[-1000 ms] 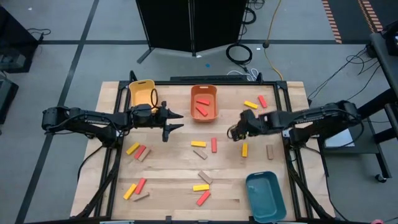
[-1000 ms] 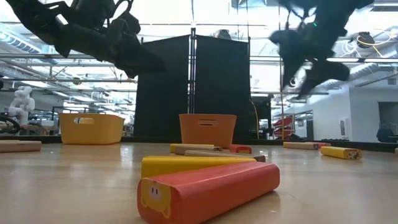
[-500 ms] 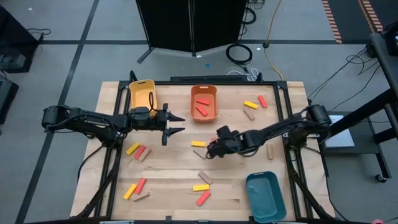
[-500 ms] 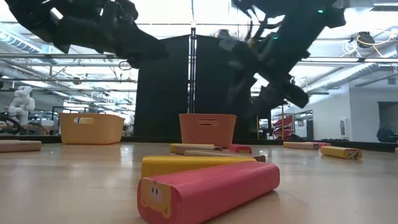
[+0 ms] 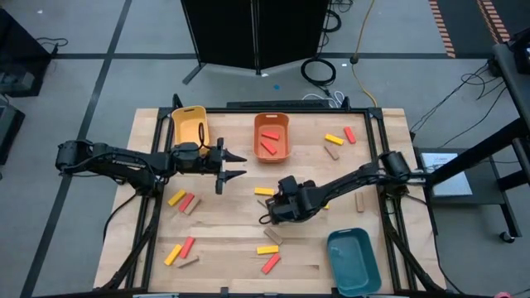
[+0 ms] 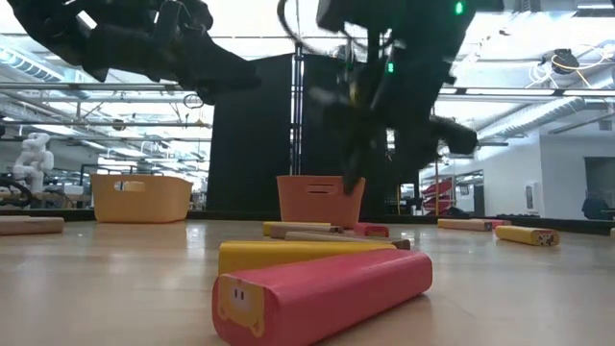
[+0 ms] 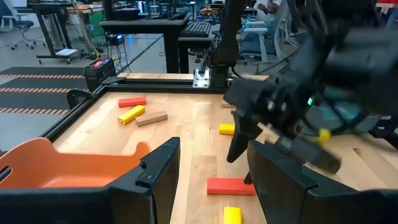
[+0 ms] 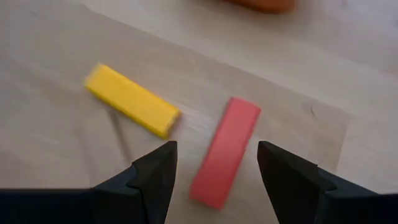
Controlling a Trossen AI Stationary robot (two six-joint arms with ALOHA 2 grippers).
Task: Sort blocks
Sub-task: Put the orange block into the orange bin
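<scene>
Red, yellow and tan blocks lie scattered flat on the wooden table (image 5: 224,248). My right gripper (image 5: 272,213) hangs open over the middle of the table, tilted downward. In the right wrist view (image 8: 214,180) a red block (image 8: 225,151) lies just beyond the gap between its fingers, with a yellow block (image 8: 132,101) beside it; the fingers touch neither. The left wrist view shows that red block (image 7: 231,185) below my right gripper (image 7: 242,152). My left gripper (image 5: 235,164) stays open and empty in the air between the yellow bin (image 5: 189,124) and the orange bin (image 5: 272,136).
The orange bin has red blocks inside. A teal bin (image 5: 352,261) stands at the near right. More blocks lie at the far right (image 5: 338,141), at the left (image 5: 184,201), at the near left (image 5: 179,252) and at the near middle (image 5: 268,255).
My right gripper has swung from the right part of the table toward the left and near edges and has come down, tipping further downward. It now hangs over the red and yellow blocks at mid table. No block has moved.
</scene>
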